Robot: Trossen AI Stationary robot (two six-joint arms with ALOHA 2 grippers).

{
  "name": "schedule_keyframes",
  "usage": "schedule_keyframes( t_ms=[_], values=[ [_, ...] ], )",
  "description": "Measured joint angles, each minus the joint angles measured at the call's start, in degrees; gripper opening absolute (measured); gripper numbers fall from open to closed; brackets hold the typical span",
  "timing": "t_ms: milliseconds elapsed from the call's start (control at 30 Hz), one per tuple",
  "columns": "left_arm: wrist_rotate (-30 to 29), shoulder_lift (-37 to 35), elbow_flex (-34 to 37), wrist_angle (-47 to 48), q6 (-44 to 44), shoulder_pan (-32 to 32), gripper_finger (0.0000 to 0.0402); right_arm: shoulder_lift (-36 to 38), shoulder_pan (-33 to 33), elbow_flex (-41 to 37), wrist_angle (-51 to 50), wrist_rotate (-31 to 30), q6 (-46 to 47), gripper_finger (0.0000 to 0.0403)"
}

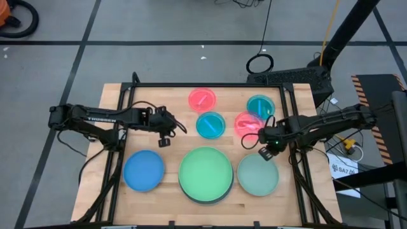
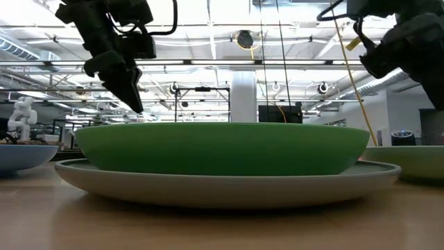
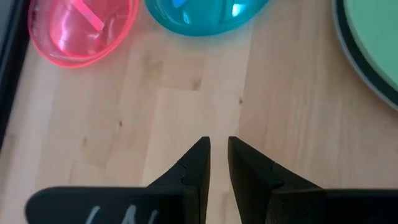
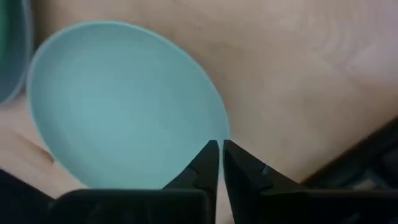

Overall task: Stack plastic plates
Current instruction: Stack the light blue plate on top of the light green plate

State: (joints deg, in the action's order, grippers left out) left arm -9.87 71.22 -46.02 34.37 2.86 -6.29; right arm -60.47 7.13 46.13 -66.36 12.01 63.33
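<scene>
- Plates lie spread over the wooden table [image 1: 172, 191], with only one stack begun: the green plate [image 1: 205, 173] sits inside the large grey plate [image 1: 210, 200] at the six o'clock edge, clearly nested in the low view.
- At eight o'clock lies the blue plate [image 1: 144, 170], alone.
- The left gripper [image 1: 164, 141] hovers above bare wood towards nine o'clock, its jaws almost closed with a narrow slit between them, holding nothing; a pink plate [image 3: 81, 28] and a teal plate [image 3: 202, 14] lie ahead of it.
- Near twelve o'clock sits that pink plate, with the teal one just below it at the centre.
- Towards two o'clock are a second teal plate [image 1: 260, 105] and a second pink plate [image 1: 248, 123], touching or overlapping; which, I cannot tell.
- The right gripper [image 1: 266, 151] hangs over the far rim of the pale green plate [image 1: 258, 175] at four o'clock, jaws nearly shut and empty.
- Judgement: the step in hand is fetching the pale green plate; the next move calls for opening wider, pinching its rim, then carrying it onto the green plate.
</scene>
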Motion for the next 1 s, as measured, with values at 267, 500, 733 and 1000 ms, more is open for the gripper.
schedule_keyframes(
  t_ms=[267,500,733,1000],
  values=[
    [-0.83,0.02,0.00,-0.11,-0.20,-0.01,0.0065,-0.89,0.10,-0.96,2.07,-6.00,2.21,0.0125],
    [-0.83,0.02,0.00,-0.14,-0.16,-0.02,0.0065,-4.27,0.51,-4.30,8.49,-6.03,-11.02,0.0169],
    [-0.85,0.02,0.00,-0.42,0.12,-0.02,0.0065,-9.37,0.59,-4.69,11.36,-6.06,-17.60,0.0162],
    [-0.84,0.02,0.00,-1.62,1.29,-0.02,0.0065,-14.72,0.66,-4.72,18.44,-6.04,-22.17,0.0150]
  ],
)
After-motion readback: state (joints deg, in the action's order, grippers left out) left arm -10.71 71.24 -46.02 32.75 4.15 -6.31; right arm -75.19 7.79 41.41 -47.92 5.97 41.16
